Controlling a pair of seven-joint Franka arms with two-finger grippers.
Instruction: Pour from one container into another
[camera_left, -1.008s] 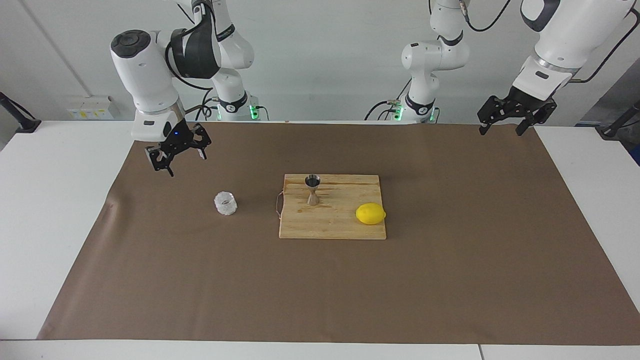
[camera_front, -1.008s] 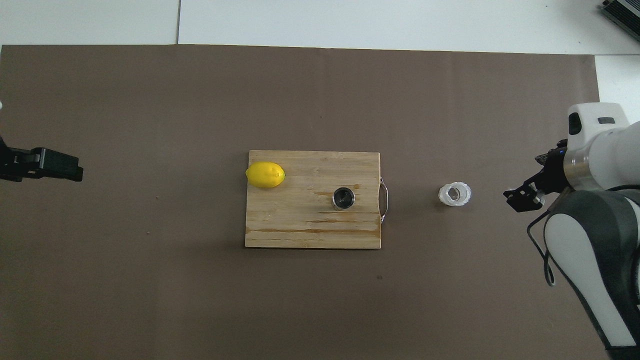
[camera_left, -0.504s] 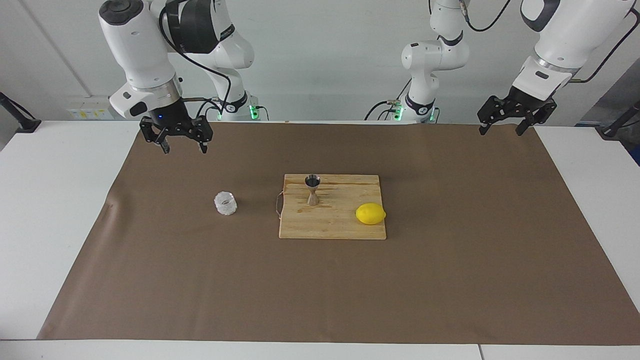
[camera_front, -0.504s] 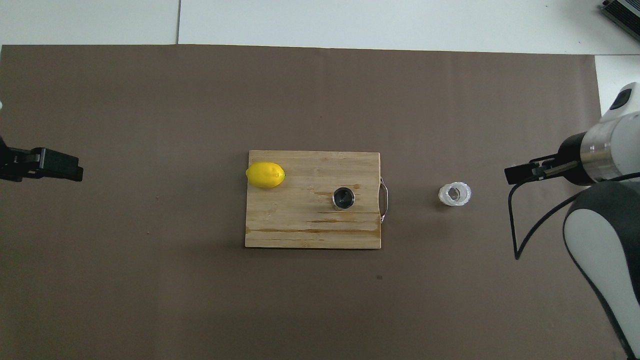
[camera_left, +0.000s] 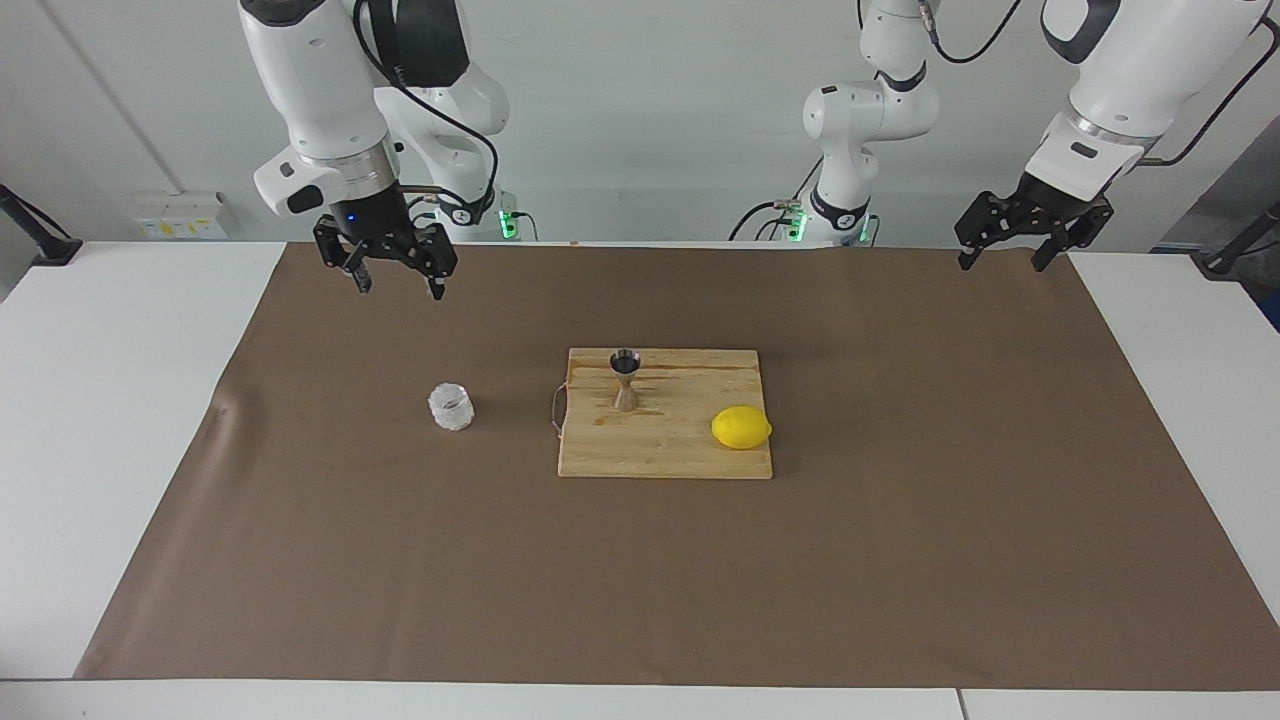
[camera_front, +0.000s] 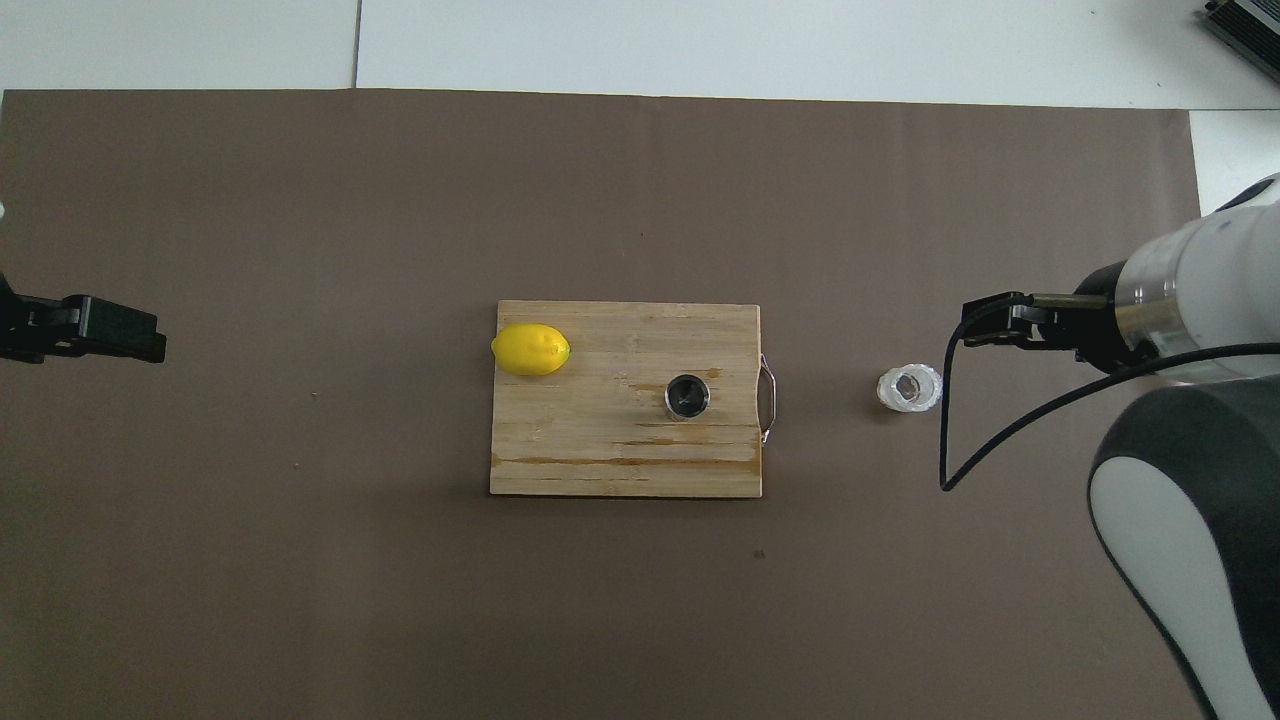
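A small clear faceted glass cup stands on the brown mat beside the board, toward the right arm's end. The silver hourglass jigger stands upright on the wooden cutting board. My right gripper hangs open and empty in the air over the mat, well above the cup and touching nothing. High over the mat's corner at the left arm's end, my left gripper waits, open and empty.
A yellow lemon lies on the board near the corner toward the left arm's end. A wire handle sticks out of the board's edge facing the cup. The brown mat covers most of the white table.
My right gripper has risen, turned its fingers downward and swung inward over the mat toward the cup. The left arm, cup, jigger and lemon have not moved.
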